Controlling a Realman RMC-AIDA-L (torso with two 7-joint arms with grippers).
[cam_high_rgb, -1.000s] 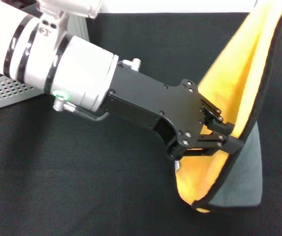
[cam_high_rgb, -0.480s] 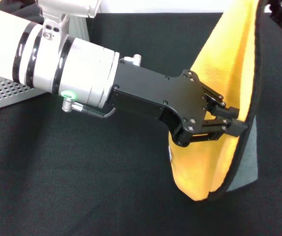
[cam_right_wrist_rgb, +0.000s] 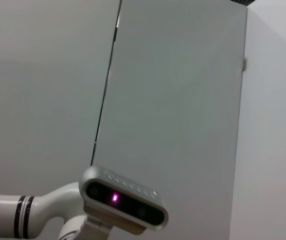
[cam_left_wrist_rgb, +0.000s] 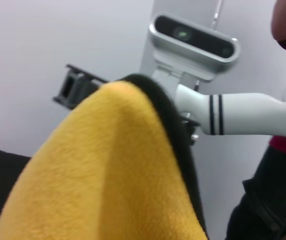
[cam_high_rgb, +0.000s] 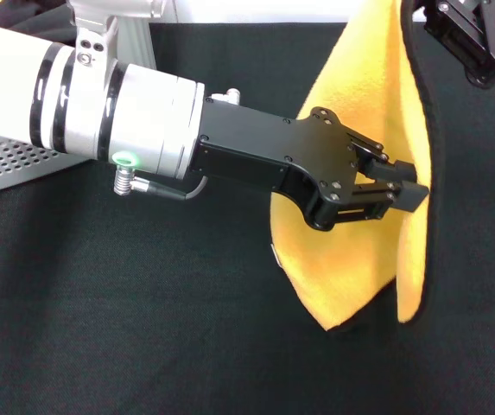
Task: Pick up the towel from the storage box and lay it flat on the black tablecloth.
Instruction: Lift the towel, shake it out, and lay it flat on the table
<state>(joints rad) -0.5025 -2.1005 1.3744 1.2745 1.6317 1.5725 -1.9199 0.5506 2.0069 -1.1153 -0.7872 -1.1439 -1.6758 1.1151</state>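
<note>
The towel (cam_high_rgb: 364,173) now hangs higher, its lower edge clear of the black tablecloth (cam_high_rgb: 143,328); the grey-green face no longer shows. The right gripper (cam_high_rgb: 476,39) has entered at top right.

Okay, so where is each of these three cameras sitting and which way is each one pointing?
Head view: up on the head, looking down at the black tablecloth; the left gripper and right gripper hold the towel up.
Left wrist view: looks up past the towel at the robot's head camera.
Right wrist view: looks up at the wall and the head camera.
Shared: both wrist views show the head camera.
</note>
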